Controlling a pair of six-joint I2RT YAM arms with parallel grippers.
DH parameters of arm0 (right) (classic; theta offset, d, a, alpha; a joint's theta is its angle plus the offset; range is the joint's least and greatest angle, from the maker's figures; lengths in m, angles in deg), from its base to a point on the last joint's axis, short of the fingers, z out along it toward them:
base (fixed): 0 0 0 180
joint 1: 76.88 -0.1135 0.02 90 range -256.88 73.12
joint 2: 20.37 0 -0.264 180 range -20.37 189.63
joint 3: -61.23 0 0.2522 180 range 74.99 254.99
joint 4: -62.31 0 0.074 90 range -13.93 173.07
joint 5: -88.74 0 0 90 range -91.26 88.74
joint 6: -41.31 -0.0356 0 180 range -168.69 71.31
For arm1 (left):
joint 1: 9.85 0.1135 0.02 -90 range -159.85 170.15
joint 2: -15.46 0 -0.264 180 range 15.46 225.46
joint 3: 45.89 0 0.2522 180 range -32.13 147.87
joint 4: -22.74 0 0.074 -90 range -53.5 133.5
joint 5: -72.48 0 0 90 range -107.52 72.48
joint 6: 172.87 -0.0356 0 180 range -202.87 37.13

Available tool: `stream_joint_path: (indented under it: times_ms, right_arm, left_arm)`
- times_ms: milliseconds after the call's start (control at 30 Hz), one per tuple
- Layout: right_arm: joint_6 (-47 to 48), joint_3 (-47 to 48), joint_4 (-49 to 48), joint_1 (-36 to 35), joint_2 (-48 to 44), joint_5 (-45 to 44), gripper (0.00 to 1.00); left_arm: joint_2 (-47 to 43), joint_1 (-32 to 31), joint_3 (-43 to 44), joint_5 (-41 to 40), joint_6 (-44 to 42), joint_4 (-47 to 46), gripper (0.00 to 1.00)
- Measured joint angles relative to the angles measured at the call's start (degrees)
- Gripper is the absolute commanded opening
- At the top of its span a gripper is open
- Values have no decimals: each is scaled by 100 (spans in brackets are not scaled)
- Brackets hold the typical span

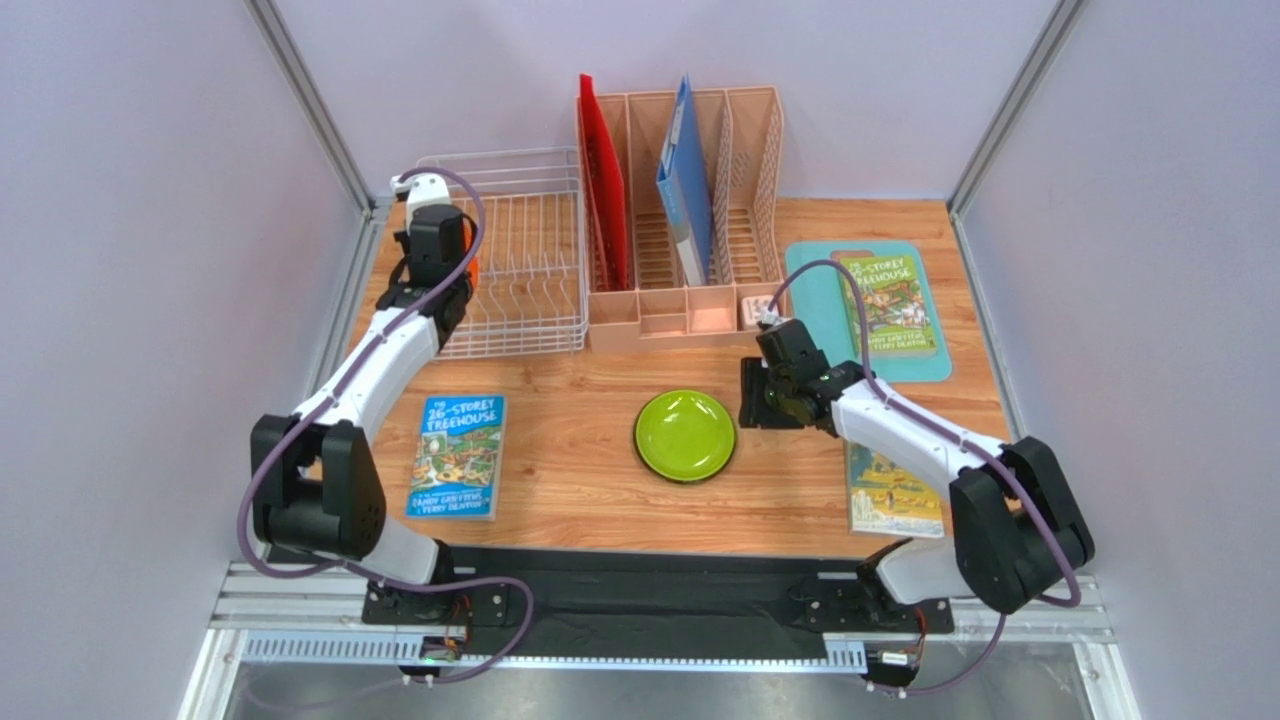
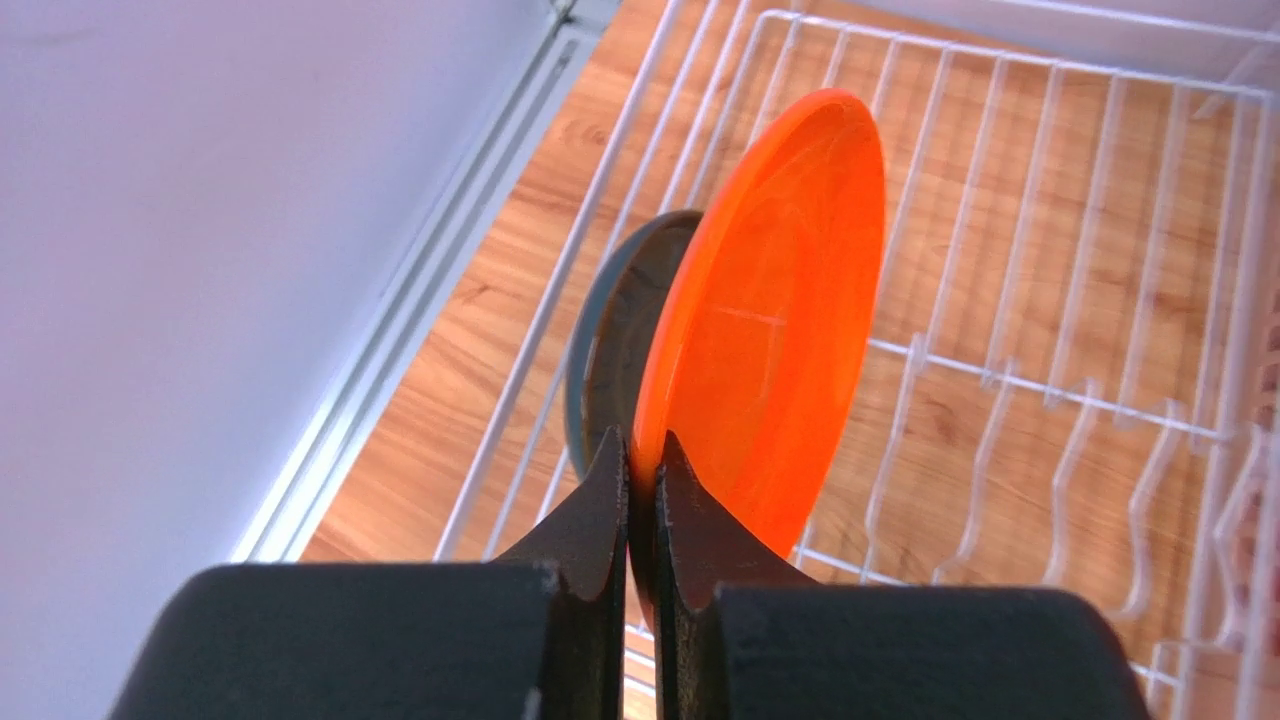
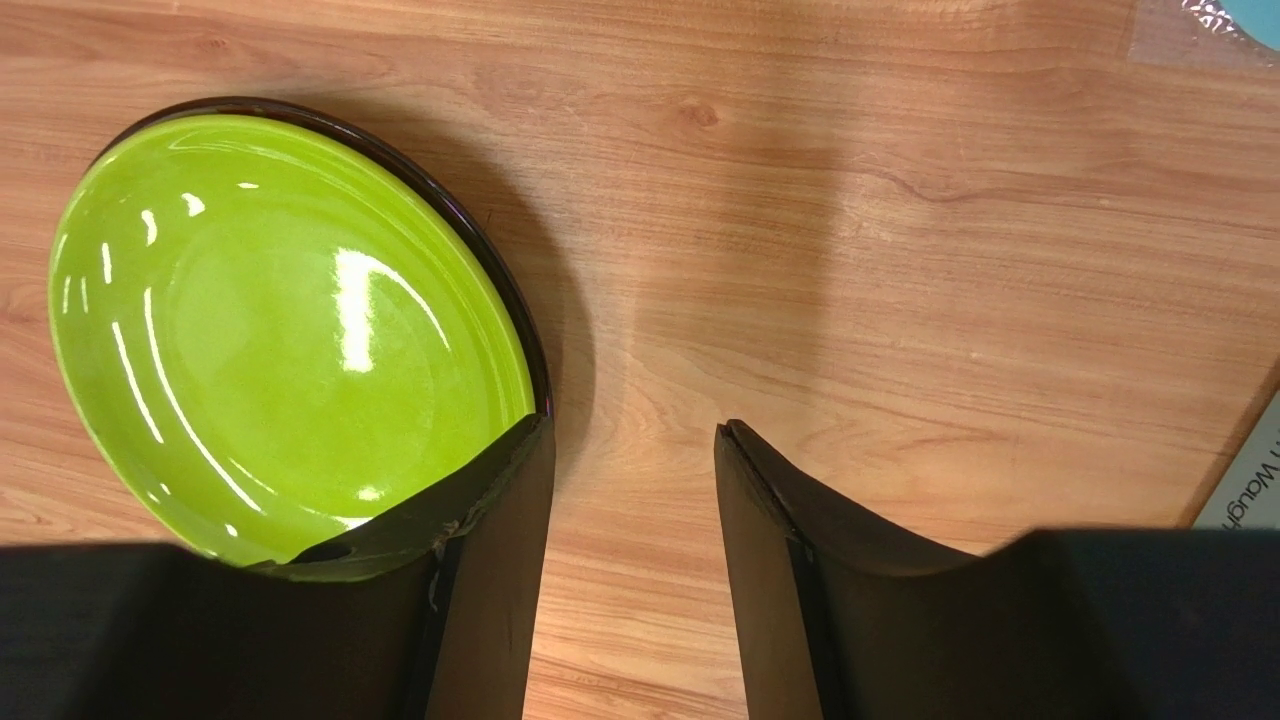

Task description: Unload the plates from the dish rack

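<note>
1. The dish rack (image 1: 526,255) holds two plates on edge at its left side: the orange plate (image 2: 766,315) and, just behind it, the grey plate (image 2: 609,353).
2. The lime green plate (image 1: 685,435) lies flat on the table (image 1: 579,488), outside the rack.
3. The left gripper (image 2: 643,465) is clamped on the orange rim. I'd lift straight up, clear of the wires and the grey neighbour.
4. The right gripper (image 3: 631,495) has its jaws apart and empty, beside the green plate.
</note>
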Motion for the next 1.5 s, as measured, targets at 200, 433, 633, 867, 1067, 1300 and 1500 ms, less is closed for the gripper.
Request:
stream_joint_path:
  times_ms: [200,433,633,867,1067,1300,1500]
  right_arm:
    - [-50,-140,26,0,-507,7,49]
    - [-151,-164,22,2,-1419,269,51]
    - [-404,-157,-260,0,-1908,997,52]
    - [-673,-162,-769,-79,-2011,1611,53]
    - [-776,-186,-1204,-155,-1904,1908,53]
    - [-796,-181,-1567,-227,-1340,2046,53]
    - [-793,-181,-1843,-269,-1040,2258,19]
  left_arm:
    - [-675,-457,-7,-229,46,299,0]
    - [-2214,-575,-588,1071,798,857,0]
    - [-3185,-994,-1775,2977,1915,702,0]
    - [-3195,-1825,-2507,4019,2765,522,0]
    - [-3171,-2262,-2813,4317,3263,55,0]
    - [-2844,-2645,-2809,4389,3438,-417,0]
    - [-2538,-2809,-2796,4380,3488,-549,0]
